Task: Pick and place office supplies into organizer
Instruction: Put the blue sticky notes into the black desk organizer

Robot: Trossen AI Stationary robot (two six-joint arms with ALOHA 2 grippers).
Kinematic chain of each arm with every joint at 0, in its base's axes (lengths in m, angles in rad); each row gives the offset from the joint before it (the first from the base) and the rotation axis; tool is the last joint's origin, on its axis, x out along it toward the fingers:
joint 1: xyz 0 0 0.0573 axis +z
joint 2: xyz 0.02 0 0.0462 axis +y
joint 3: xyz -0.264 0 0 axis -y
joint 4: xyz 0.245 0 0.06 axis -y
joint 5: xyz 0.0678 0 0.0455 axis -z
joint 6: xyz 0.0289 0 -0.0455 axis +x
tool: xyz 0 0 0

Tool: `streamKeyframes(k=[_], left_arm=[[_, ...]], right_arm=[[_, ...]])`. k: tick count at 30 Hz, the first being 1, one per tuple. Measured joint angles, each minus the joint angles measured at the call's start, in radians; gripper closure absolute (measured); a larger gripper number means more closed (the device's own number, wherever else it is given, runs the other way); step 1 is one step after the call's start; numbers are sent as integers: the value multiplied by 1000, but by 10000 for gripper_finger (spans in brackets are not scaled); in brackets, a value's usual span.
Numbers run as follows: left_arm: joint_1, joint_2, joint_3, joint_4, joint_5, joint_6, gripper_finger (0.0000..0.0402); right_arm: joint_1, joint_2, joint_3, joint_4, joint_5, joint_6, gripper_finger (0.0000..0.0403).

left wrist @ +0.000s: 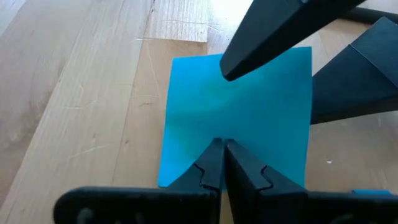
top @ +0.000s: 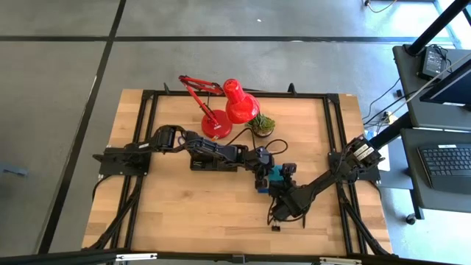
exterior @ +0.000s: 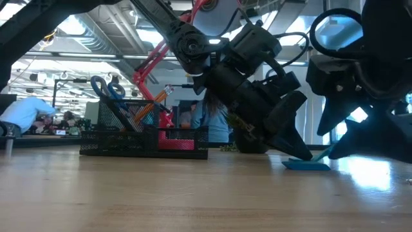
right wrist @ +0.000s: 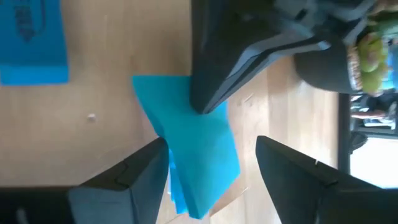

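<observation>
A: Where's the blue square note pad point(left wrist: 239, 118) seen?
B: Tilted up off the wood-grain table point(left wrist: 81, 106), thin paper sheets fanned at one edge, pinched by the left gripper point(left wrist: 222, 155); tapered fingers closed.
A: Right gripper point(right wrist: 211, 155)?
B: Spread wide astride the pad, nothing held.

The tabletop point(top: 184, 206) is bare along its near side, so an arm can pass there. In the middle it is crowded: the left gripper point(left wrist: 222, 163), fingers closed, and the right gripper point(right wrist: 211, 165), fingers apart, meet over the blue note pad point(left wrist: 239, 112). Behind stand the organizer point(exterior: 145, 138), red lamp point(top: 224, 107) and small plant point(top: 261, 124).
</observation>
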State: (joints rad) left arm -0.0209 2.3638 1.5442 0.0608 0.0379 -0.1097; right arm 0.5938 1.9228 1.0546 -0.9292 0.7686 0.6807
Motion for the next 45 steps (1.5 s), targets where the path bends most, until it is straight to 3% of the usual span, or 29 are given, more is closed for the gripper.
streamKeyframes(k=[9,19,25,35,45], left_arm=[[-3,0,0,-1,-1,-4,393],[-2,0,0,-2,27,-8,395],[-2,0,0,0,57,-12,397],[-3,0,0,-1,59,-4,398],[-3,0,0,-1,59,-4,398]], right_arm=[[0,-1,0,-2,31,10,161],[-6,-2,1,120,53,47,161],[-32,-3,3,85,54,44,161],[-37,-4,3,78,-85,48,161],[-37,-6,3,97,-111,42,169]])
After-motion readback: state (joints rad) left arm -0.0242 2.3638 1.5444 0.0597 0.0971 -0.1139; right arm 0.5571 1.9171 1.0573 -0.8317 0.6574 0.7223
